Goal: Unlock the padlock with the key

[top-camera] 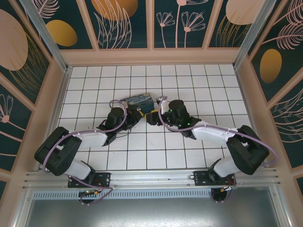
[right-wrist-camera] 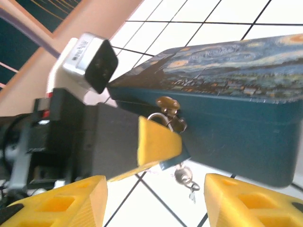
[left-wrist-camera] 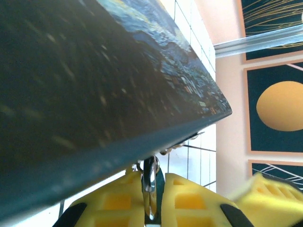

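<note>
- The right gripper is moving, closest to us. Its two yellow fingers are standing wide apart, and nothing is sitting between them.
- The key is hanging just past those fingers. It is small and silvery, and it is dangling right under the padlock. I cannot tell if its tip is already sitting in the keyhole or if it is only hanging there.
- The padlock is hanging on the front side of the box. Its thin shackle is going through the little gold latch, so I think it is locked for now.
- The left gripper is squeezing the padlock from both sides. In its own camera, the yellow pads are pressing close on a thin dark and shiny piece right under the edge of the box.
- The box is sitting with its front side tipped up on the white tiled floor, near the middle, and both arms are meeting at its near side.
- So the first part is looking done: one hand is holding the lock steady, and the key is waiting right beside it.
- What is left is the big part. The open hand is going to need to pinch the key, get it all the way into the hole if it is not there, turn it, and let the shackle pop up.
- I am guessing the job is about halfway, because nothing is showing an open lock yet.
</note>
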